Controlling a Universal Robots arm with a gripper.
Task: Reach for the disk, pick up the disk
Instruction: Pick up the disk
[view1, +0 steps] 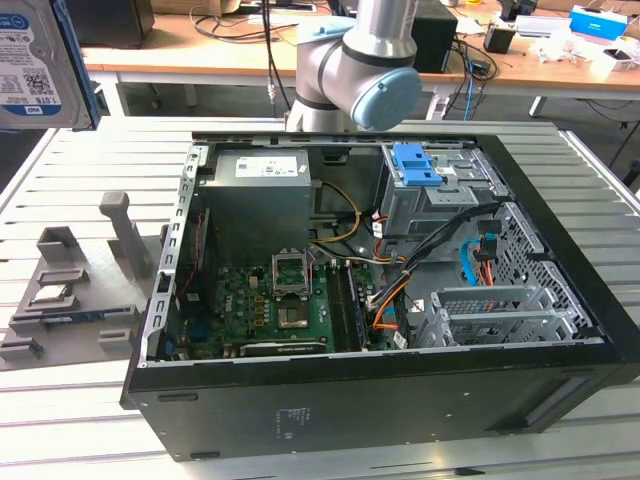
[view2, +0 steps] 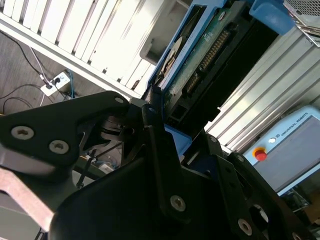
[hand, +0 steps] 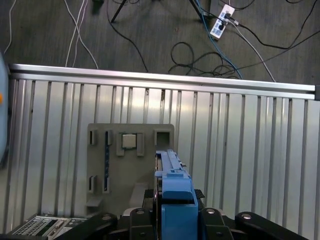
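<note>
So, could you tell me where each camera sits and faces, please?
Exterior view: off the arm, looking down into the computer case; an arm joint shows.
First wrist view: at the wrist, facing down at the grey fixture; gripper shows.
Second wrist view: at the wrist, facing along the fingers at the disk.
Shared: both wrist views show the disk.

Upright disk (view1: 35, 60), white-and-blue barcode label, blue side bracket, in mid-air
</note>
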